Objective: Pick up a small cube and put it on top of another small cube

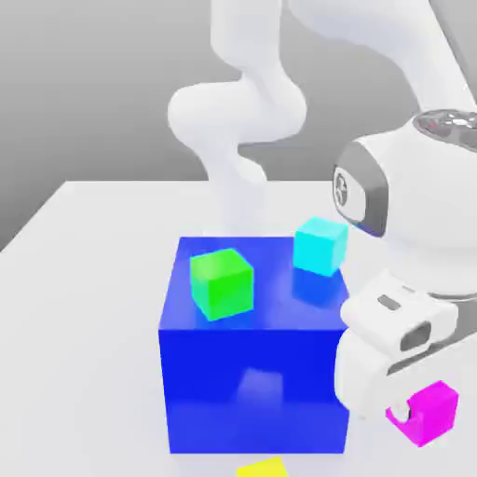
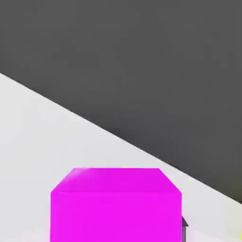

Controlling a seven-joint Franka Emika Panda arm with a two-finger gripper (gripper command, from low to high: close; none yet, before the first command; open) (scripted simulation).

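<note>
Surface: a white table (image 1: 93, 233) under a plain grey backdrop.
Big block: a blue block (image 1: 252, 382) sits mid-table, glossy top.
On the block: a green cube (image 1: 222, 283) rests on the top towards the exterior view's left, a cyan cube (image 1: 320, 245) near the far corner on the exterior view's right, the two apart.
Arm: the white arm bends down at the exterior view's right, its hand low beside the blue block.
Gripper: the gripper (image 1: 410, 416) is right at the magenta cube (image 1: 428, 411); whether the jaws are clamped on it, I cannot tell.
Magenta cube: beside the blue block's right flank, close up in the hand view (image 2: 116, 205).
Front edge: a yellow cube (image 1: 263, 468) peeks in just below the blue block.
</note>
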